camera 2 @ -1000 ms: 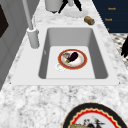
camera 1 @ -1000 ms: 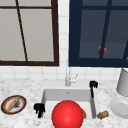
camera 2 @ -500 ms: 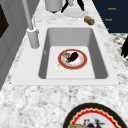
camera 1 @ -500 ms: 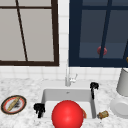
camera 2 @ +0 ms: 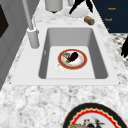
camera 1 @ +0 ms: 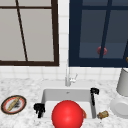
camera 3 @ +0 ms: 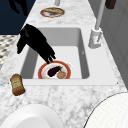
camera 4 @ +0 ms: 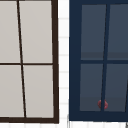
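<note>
Front view, lower centre: right hand (camera 1: 93,94) over the right rim of the sink (camera 1: 47,96), fingers straight and pointing down into the basin, holding nothing. Right side view, centre left: same hand (camera 3: 35,41) slanting down across the basin, fingertips just above the far edge of the red-rimmed plate (camera 3: 54,70), contact not discernible. Plate on the sink floor, carrying a dark eggplant-like piece (camera 3: 53,71) and a brownish lump (camera 3: 61,74). Left side view, centre: same plate (camera 2: 72,59) on the basin floor.

Front view, lower left: left hand (camera 1: 39,109) at the left front corner of the sink, fingers hanging downward, relaxed, holding nothing. Large red ball (camera 1: 67,115) at bottom centre, in front of the basin. Faucet (camera 1: 68,78) behind the sink. Patterned plate (camera 1: 13,104) on the counter at far left. Small brown bottle (camera 1: 103,114) lying on the counter right of the sink; white plate (camera 1: 120,107) and grey canister (camera 1: 123,82) at the right edge.
</note>
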